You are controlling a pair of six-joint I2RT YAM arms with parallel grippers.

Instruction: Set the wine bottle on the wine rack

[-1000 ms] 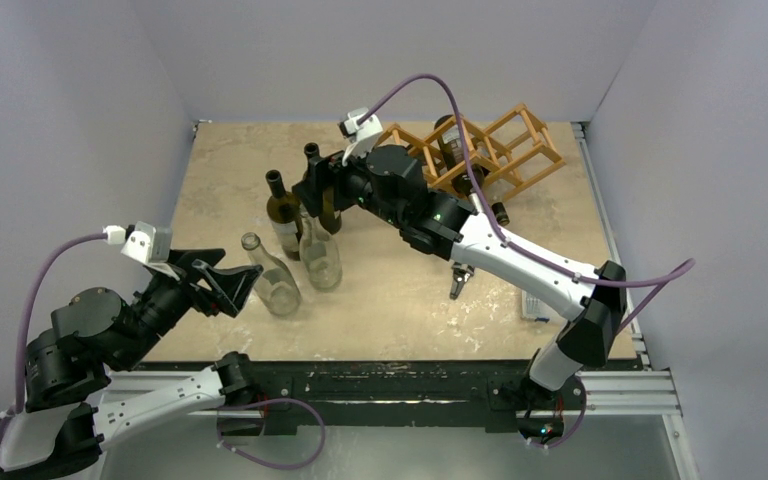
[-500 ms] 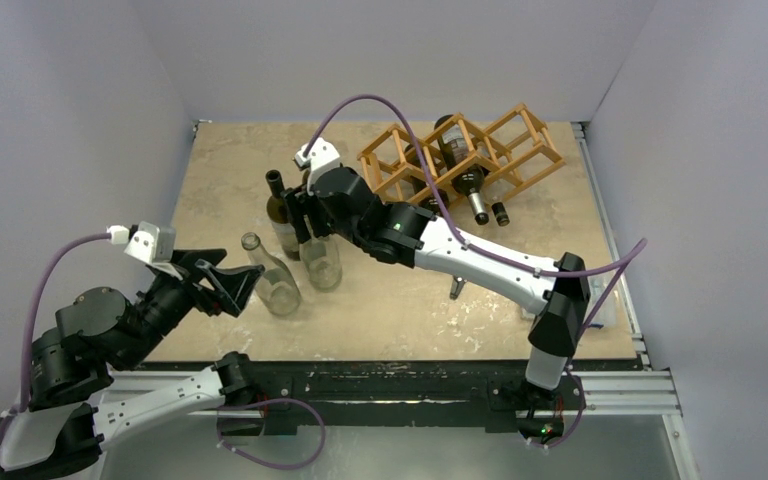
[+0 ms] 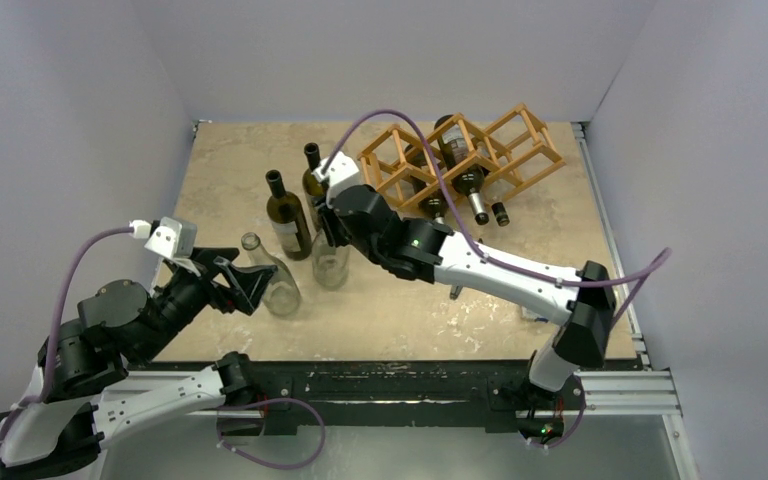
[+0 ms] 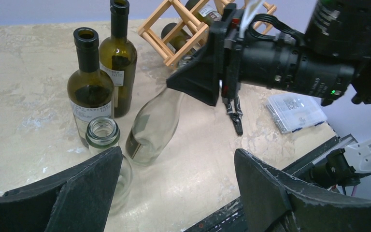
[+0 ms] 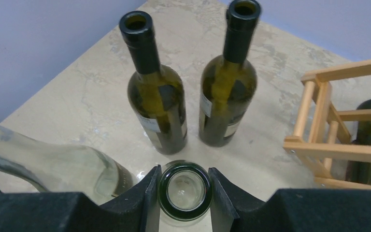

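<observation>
Clear glass wine bottle (image 3: 330, 268) on the tabletop (image 3: 230, 170), neck clamped in the right tool (image 5: 184, 191); left tool (image 4: 176, 153) gapes wide. Lift straight, dodge the green bottles (image 5: 157, 111), then swing toward the wine rack (image 5: 338, 151) nearby.

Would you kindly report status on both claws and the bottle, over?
Right claw shut on neck of clear bottle, bottle tilted. Left claw open, empty. Rack not yet reached. Two dark bottles standing close by.
</observation>
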